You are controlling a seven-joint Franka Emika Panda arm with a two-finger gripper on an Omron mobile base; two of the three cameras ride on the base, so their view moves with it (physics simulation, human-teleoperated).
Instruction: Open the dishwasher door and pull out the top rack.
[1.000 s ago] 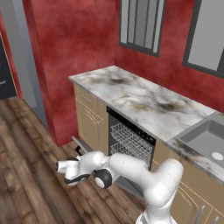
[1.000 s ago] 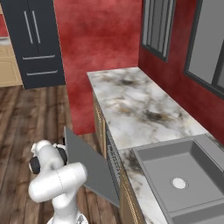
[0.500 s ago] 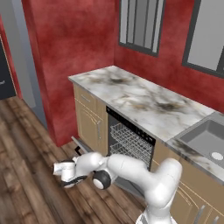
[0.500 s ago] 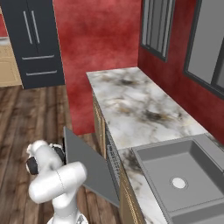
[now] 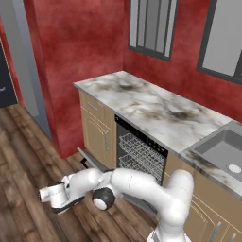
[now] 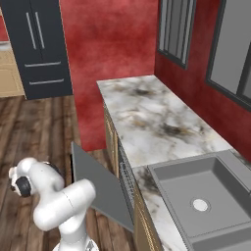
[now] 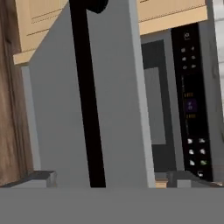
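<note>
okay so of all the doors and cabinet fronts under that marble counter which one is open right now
The dishwasher door, the flat grey panel with the long black bar handle. It hangs swung down from the counter line, baring the wire top rack; the tan wooden cabinet fronts beside it sit shut.

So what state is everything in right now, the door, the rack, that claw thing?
dishwasher door: swung partly down, not flat.
black bar handle: free, nothing gripping it.
top rack: inside the machine, not pulled out.
claw: open, facing the door front, holding nothing.
sink: empty basin.
</note>
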